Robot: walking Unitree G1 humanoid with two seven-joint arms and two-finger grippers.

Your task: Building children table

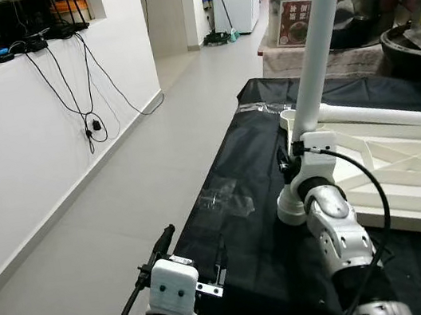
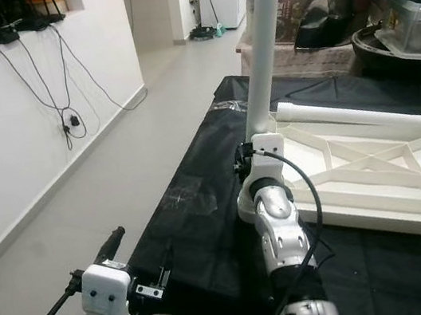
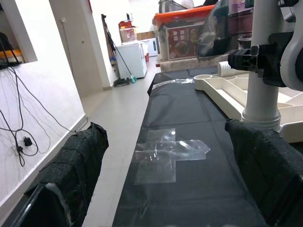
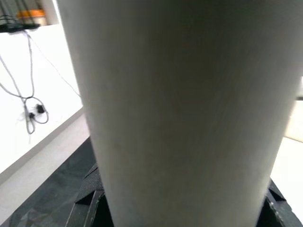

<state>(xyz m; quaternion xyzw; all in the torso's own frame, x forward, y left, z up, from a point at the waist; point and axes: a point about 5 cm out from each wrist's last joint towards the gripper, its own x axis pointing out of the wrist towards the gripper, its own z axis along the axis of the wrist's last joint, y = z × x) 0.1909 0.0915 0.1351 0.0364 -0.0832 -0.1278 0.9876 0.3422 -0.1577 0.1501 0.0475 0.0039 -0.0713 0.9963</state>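
The right gripper (image 1: 298, 160) is clamping its jaws around the long white plastic table leg (image 1: 316, 51), low on the shaft, just above the flared foot that is hanging above the black cloth-covered table (image 1: 247, 232). The leg's long axis is standing nearly upright, tipping slightly away from the wrist. Just beyond the jaws, the upturned white ribbed plastic tabletop (image 1: 415, 172) is lying flat, its open round corner socket (image 1: 291, 119) sitting close behind the shaft. A second white leg (image 1: 385, 116) is lying across it. The left gripper (image 3: 165, 189) is hovering with jaws apart and empty, farther off, near a crumpled clear plastic wrapper (image 3: 168, 150).
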